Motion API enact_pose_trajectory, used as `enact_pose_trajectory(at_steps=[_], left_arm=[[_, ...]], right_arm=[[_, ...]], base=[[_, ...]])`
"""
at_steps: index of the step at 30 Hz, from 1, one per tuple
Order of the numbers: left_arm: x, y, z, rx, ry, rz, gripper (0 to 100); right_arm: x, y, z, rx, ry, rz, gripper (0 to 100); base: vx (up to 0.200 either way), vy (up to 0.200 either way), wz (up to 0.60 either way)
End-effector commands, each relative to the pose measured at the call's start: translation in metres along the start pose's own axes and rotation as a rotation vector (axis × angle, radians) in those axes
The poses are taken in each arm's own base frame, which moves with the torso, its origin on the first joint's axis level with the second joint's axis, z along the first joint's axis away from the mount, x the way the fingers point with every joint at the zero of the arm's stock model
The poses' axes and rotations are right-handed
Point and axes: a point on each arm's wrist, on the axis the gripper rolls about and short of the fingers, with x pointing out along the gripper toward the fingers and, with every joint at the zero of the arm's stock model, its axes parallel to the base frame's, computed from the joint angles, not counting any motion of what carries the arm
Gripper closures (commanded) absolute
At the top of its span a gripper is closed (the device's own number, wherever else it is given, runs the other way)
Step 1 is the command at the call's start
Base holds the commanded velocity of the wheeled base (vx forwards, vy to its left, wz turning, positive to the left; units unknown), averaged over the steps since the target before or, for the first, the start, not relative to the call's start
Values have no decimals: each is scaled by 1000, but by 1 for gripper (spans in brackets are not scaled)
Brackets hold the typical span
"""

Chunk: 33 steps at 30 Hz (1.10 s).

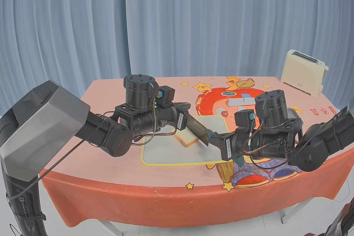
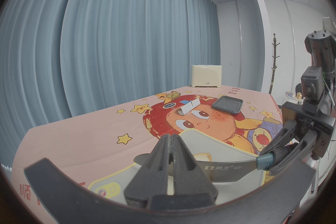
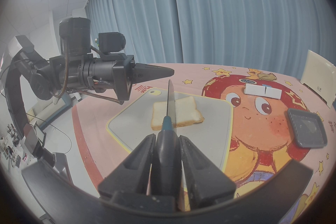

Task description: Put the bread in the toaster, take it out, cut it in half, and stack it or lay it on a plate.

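A slice of bread (image 1: 187,139) (image 3: 182,112) lies flat on the pale cutting board (image 1: 166,153) (image 3: 210,123). My right gripper (image 1: 213,136) (image 3: 167,139) is shut on the teal handle of a knife (image 1: 198,129) (image 3: 170,100). The blade runs across the middle of the slice; I cannot tell whether it touches. My left gripper (image 1: 188,104) (image 2: 171,139) (image 3: 170,70) is shut on nothing and hangs just above the far side of the bread, beside the blade. In the left wrist view the knife (image 2: 213,167) passes under its fingers, with the right gripper (image 2: 278,153) at its handle.
The cream toaster (image 1: 303,71) (image 2: 206,76) stands at the far right corner of the table. A dark square plate (image 3: 307,127) (image 2: 227,104) lies to the right of the board, and a white knife rest (image 1: 241,101) (image 3: 262,91) sits behind it.
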Motion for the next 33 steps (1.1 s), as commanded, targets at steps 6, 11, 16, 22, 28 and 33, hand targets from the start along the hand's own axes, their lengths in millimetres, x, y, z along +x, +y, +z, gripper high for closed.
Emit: enact_pose_trajectory(at_steps=[6,11,16,22,28,33], left_arm=[[1,-3,-1,2,3,-5,100],[1,-2,-1,2,3,-4,100],[7,-4,-12,0,27,-10,100],[15,-9,-23,1,32,-20,100],[15,-11,-23,2,33,-28,100],[18,-11,-31,-1,51,-28,100]], right_arm=[[1,0,-1,1,9,-2,100],[1,0,-2,0,14,0,100],[2,0,-3,0,14,-2,100],[4,-1,-4,3,18,-4,100],[4,0,-4,2,21,-3,100],[4,-1,-3,3,15,-3,100]], base=[[0,0,0],[0,0,0],[0,0,0],[0,0,0],[0,0,0],[0,0,0]])
